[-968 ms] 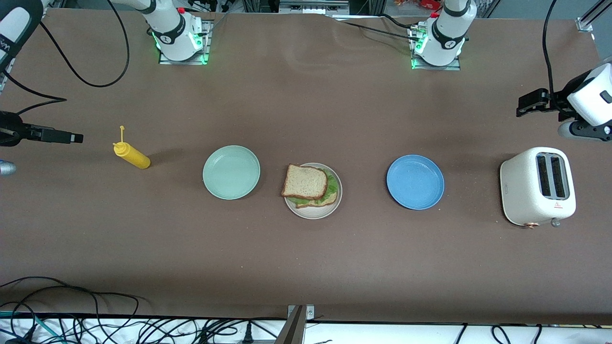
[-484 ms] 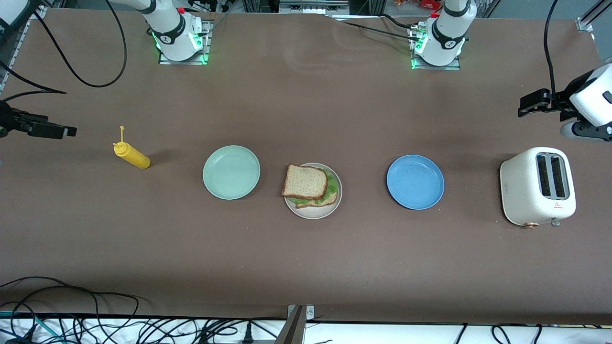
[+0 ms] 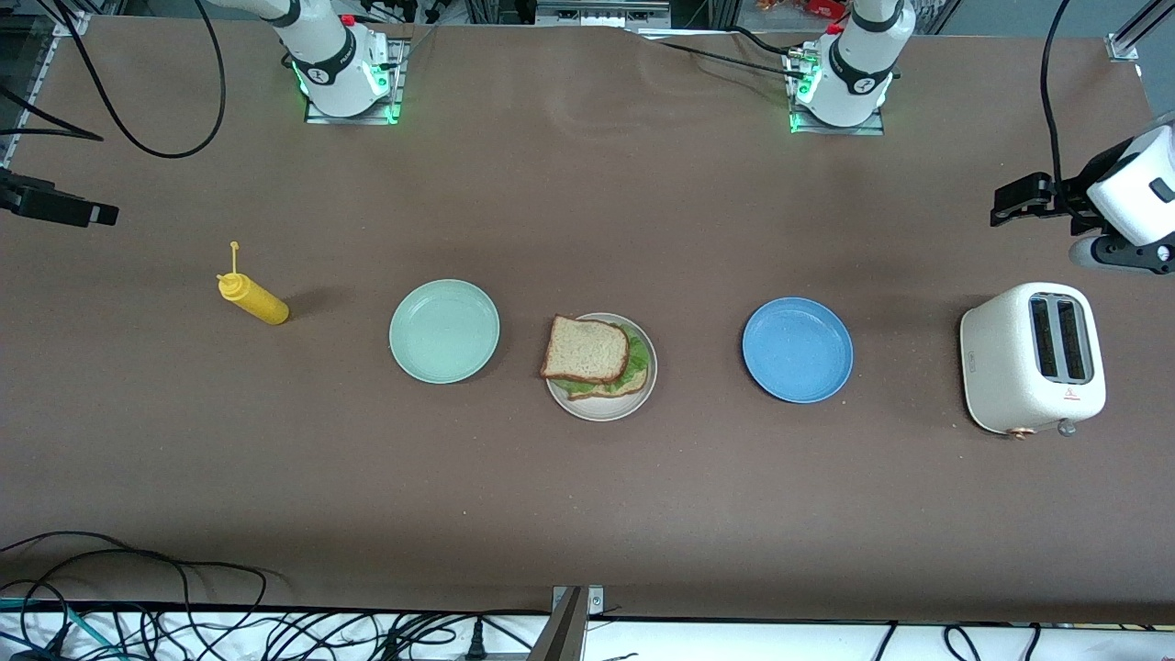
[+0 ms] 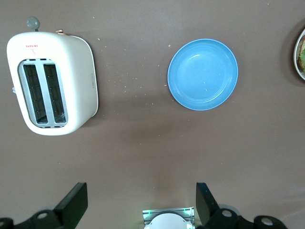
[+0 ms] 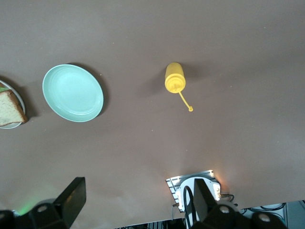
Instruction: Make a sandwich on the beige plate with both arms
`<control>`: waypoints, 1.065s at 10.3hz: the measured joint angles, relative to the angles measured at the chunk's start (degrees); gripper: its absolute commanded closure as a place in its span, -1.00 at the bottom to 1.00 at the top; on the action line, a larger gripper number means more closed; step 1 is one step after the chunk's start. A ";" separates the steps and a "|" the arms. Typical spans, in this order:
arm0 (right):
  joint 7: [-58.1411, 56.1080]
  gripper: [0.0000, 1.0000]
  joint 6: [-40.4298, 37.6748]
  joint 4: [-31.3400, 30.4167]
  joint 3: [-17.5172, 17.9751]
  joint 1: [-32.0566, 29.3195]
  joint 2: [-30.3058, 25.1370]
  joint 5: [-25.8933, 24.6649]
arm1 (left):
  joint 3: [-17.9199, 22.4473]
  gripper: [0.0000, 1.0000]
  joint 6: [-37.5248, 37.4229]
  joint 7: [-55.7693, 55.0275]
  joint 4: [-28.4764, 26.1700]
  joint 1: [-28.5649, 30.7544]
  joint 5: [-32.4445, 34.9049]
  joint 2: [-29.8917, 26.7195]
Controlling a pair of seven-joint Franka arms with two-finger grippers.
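The sandwich (image 3: 587, 353), two tan bread slices with green lettuce between them, lies on the beige plate (image 3: 606, 410) at the table's middle. Its edge shows in the right wrist view (image 5: 9, 107), and the plate's rim shows in the left wrist view (image 4: 301, 52). My left gripper (image 3: 1012, 200) is open and empty, high over the table at the left arm's end, above the toaster. My right gripper (image 3: 69, 211) is open and empty, high over the right arm's end of the table. In the wrist views both grippers, left (image 4: 141, 205) and right (image 5: 138, 202), stand wide apart over bare table.
A mint green plate (image 3: 444, 330) lies beside the beige plate toward the right arm's end, a blue plate (image 3: 797, 349) toward the left arm's end. A yellow squeeze bottle (image 3: 252, 298) lies past the green plate. A white toaster (image 3: 1033, 358) stands at the left arm's end.
My right gripper has drawn back and upward toward the table's edge at the right arm's end. My left gripper has barely shifted. The sandwich and plates have not moved.
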 measured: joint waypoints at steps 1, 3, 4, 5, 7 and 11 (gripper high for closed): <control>0.65 -1.00 -0.03 0.04 0.15 0.54 -0.53 -0.05 | -0.08 -1.00 0.08 0.00 0.00 -0.13 0.00 0.22; 2.79 -1.00 0.51 0.12 5.35 -0.28 -3.40 -4.78 | -0.11 -1.00 0.77 0.00 0.00 -0.16 0.00 0.61; 5.10 -1.00 1.73 0.25 12.42 -2.58 -6.44 -9.67 | -0.11 -1.00 0.91 0.00 0.00 -0.16 0.00 0.70; 7.84 -1.00 3.07 0.38 21.37 -6.42 -9.85 -14.69 | -0.11 -1.00 0.97 0.00 0.00 -0.16 0.00 0.74; 10.99 -1.00 3.93 0.49 40.01 -17.68 -15.39 -22.65 | -0.08 -1.00 1.02 0.00 0.00 -0.15 0.00 0.80; 11.24 -1.00 7.87 -1.33 69.60 -37.17 -22.36 -37.84 | -0.09 -1.00 1.78 0.00 0.00 -0.17 -0.34 0.95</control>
